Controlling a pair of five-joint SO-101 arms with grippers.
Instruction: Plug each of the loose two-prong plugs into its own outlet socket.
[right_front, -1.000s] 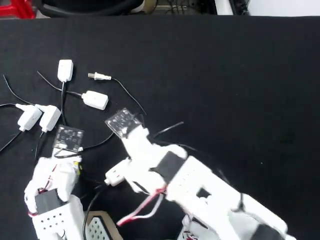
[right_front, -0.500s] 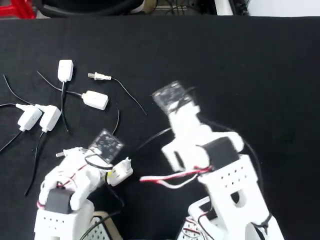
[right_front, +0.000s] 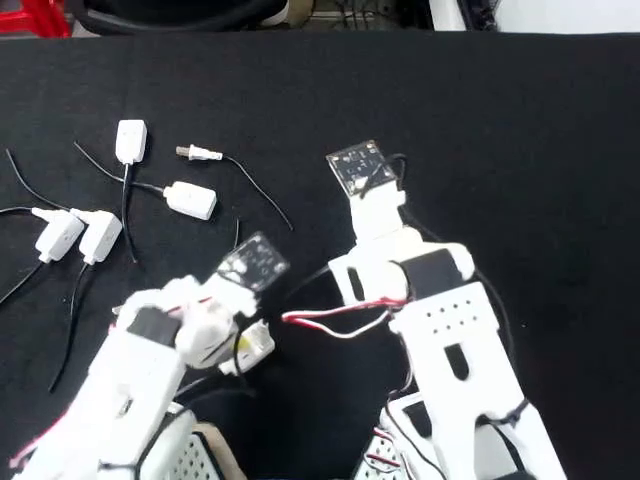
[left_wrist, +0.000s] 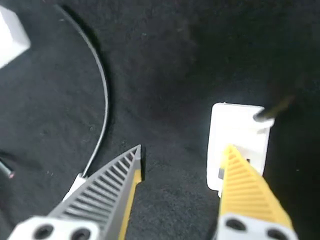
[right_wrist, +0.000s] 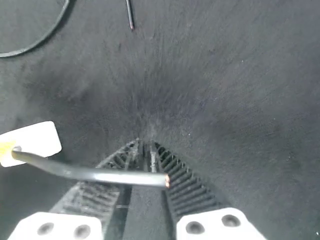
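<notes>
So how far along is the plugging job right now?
Done: two plugs are in their sockets; a two-prong plug lies loose on the table, apart from the nearest white socket block. In hand: the left gripper is open with one finger over another white block. The right gripper is shut over bare cloth. Left: the plugs still loose.

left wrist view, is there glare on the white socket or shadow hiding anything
Left wrist view: the white socket is glary, with a faint halo at its top edge; the yellow finger of the left end effector covers its lower part, and the black cloth swallows any shadows. High view: even light, the loose plug stands out on the cloth.
</notes>
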